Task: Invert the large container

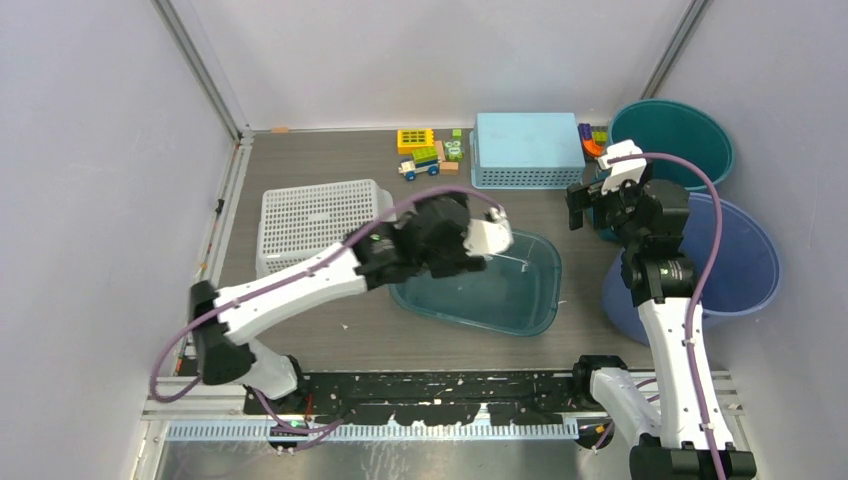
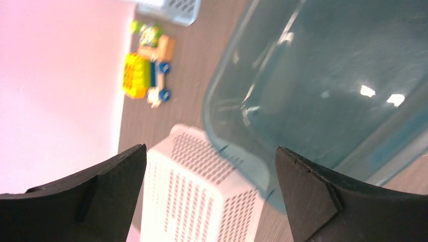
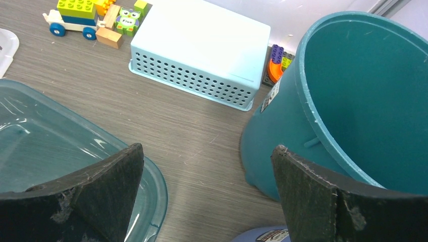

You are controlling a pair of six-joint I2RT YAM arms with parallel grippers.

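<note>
The large container is a clear teal plastic tub that rests on the table mid-right with its open side up. It also shows in the left wrist view and the right wrist view. My left gripper hangs over the tub's far left corner, open and empty, with its jaws wide apart in the left wrist view. My right gripper is open and empty above the table between the tub and the buckets, as the right wrist view shows.
A white mesh basket lies upside down left of the tub. A light blue basket lies upside down at the back. Toy blocks and a truck sit next to it. A teal bucket and a blue bucket stand at the right.
</note>
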